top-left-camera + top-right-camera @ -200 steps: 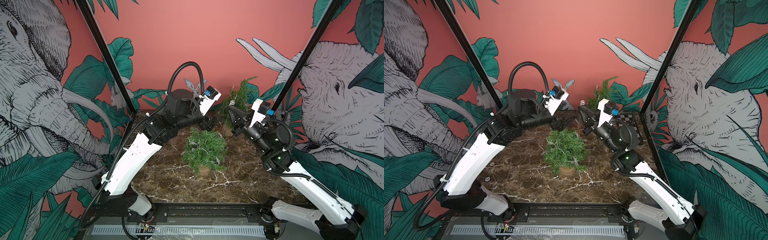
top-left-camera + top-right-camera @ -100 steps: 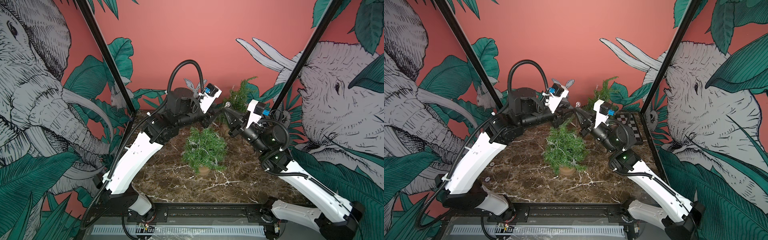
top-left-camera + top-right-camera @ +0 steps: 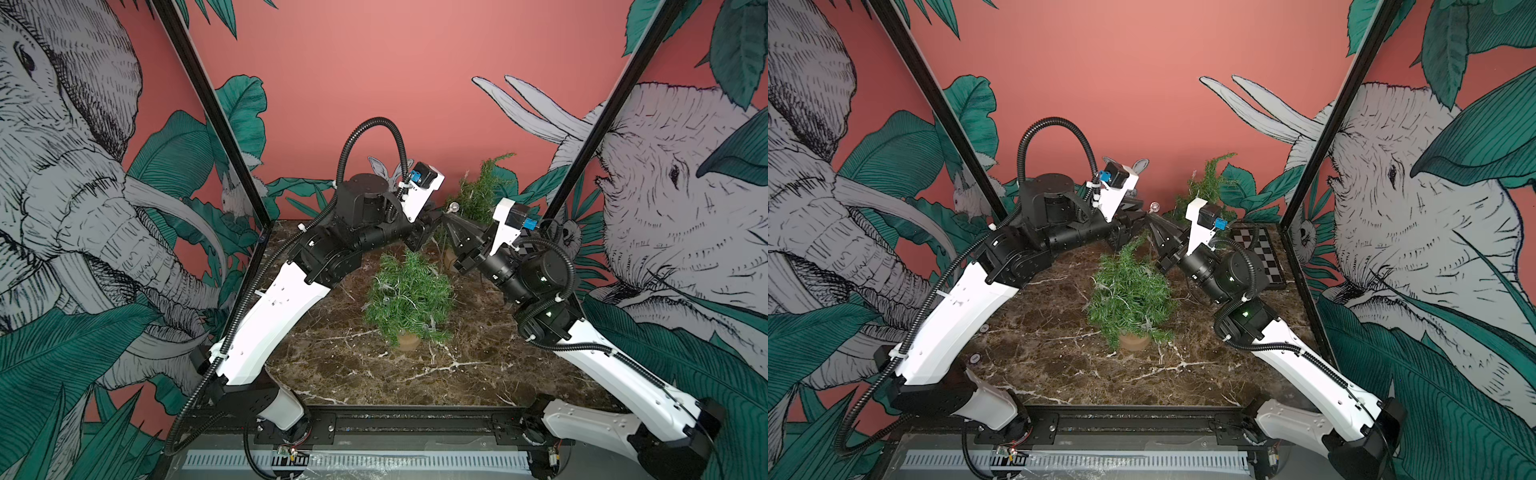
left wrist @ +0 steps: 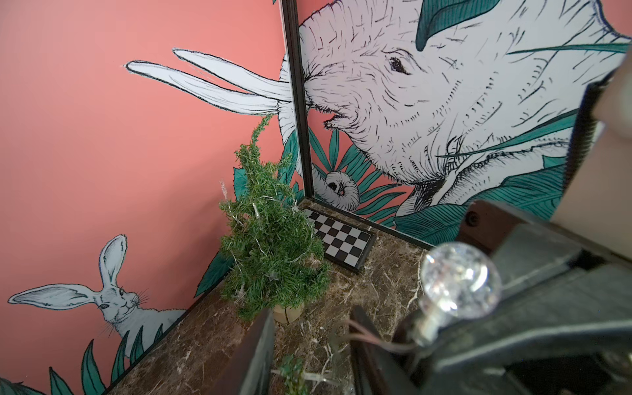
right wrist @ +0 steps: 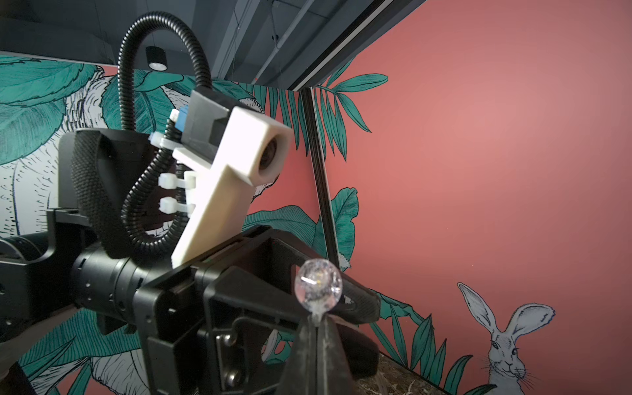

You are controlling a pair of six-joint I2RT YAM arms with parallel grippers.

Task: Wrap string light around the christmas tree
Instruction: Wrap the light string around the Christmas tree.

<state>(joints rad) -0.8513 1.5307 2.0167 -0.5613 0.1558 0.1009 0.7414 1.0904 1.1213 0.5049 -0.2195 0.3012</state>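
Grip first: my right gripper [image 5: 318, 326] is pinched tight on the clear stem just under the bulb [image 5: 318, 286], which stands free above the tips. From the stem a thin wire [image 4: 374, 342] runs toward my left gripper [image 4: 313, 328]. Its 2 fingers stand apart, with bare table [image 4: 383, 290] showing between them and nothing clamped there. The wire crosses the tip of 1 finger, but I cannot tell whether it touches or only passes in front.

In both top views the 2 grippers meet tip to tip, dark on dark, and I cannot separate their fingers; only the bulb reads clearly. They hang just above the top of the tree [image 3: 409, 291], which stands mid-table in a pot [image 3: 409, 341] half buried under branches. Pale strands lie among its needles, too fine for me to follow up to the bulb. The left wrist view cuts this tree off, showing only its tip at the frame edge.

Behind it, near the corner, the back tree [image 4: 270, 246] carries its own wire loops. My right arm covers most of its base in the top views. A checkerboard [image 4: 342, 239] lies just beside it.
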